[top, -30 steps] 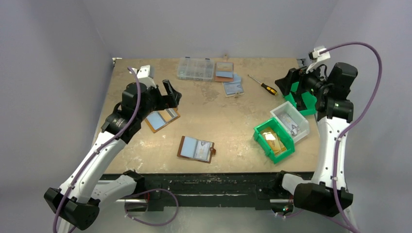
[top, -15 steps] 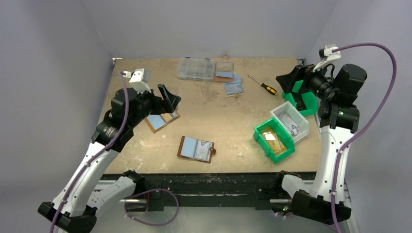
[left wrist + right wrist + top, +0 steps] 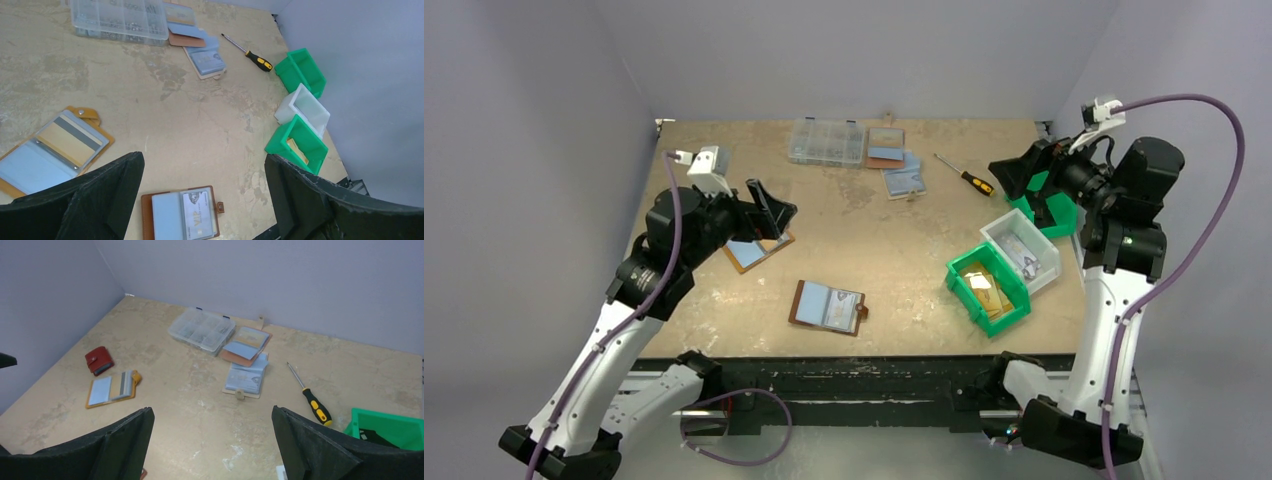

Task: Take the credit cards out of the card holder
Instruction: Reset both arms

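Nearest the arm bases, the card holder (image 3: 827, 307) lies open on the desk, and a silvery card (image 3: 196, 219) sits in its right-hand sleeve (so the job looks unfinished). To the holder's right, the green bin (image 3: 959, 280) contains gold-orange cards (image 3: 986, 290), probably ones already taken out. Farther back, the left end effector (image 3: 774, 205) and the right end effector (image 3: 1009, 172) hang released and empty on either side of the holder.

You've got clear organizer box (image 3: 827, 141) at table's (image 3: 874, 235) far edge, brown holder (image 3: 886, 147) and pale holder (image 3: 904, 180) beside it, screwdriver (image 3: 965, 178) further right. Far green bin (image 3: 302, 70), white bin (image 3: 286, 112), near green bin (image 3: 281, 141) sit in a row. Red wallet (image 3: 99, 360) near tan holder (image 3: 111, 387).
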`<action>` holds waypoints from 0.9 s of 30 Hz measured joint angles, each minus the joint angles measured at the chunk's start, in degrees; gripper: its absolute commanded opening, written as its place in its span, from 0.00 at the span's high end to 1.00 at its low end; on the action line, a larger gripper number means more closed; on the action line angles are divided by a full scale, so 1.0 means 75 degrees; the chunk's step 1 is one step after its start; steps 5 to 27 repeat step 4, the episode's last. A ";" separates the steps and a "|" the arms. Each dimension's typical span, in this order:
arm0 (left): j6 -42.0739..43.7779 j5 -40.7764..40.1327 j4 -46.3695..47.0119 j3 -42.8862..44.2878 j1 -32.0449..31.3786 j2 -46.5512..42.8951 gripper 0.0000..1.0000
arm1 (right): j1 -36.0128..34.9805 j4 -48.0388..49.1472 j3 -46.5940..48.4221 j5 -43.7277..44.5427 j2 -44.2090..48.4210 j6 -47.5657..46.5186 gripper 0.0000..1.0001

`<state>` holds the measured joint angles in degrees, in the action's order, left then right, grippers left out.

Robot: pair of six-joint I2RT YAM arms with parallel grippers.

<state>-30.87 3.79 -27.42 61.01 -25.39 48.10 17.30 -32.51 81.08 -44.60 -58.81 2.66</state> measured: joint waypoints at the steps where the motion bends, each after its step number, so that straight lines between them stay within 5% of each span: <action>1: 0.0000 0.0020 -0.0003 0.0000 0.0000 -0.0015 0.00 | 0.0012 0.0017 -0.0015 -0.0058 0.0017 0.0003 0.01; 27: 0.0006 0.0105 0.0032 -0.0050 0.0000 -0.0035 0.00 | 0.0064 0.0128 -0.0216 -0.0373 0.0108 -0.0009 0.01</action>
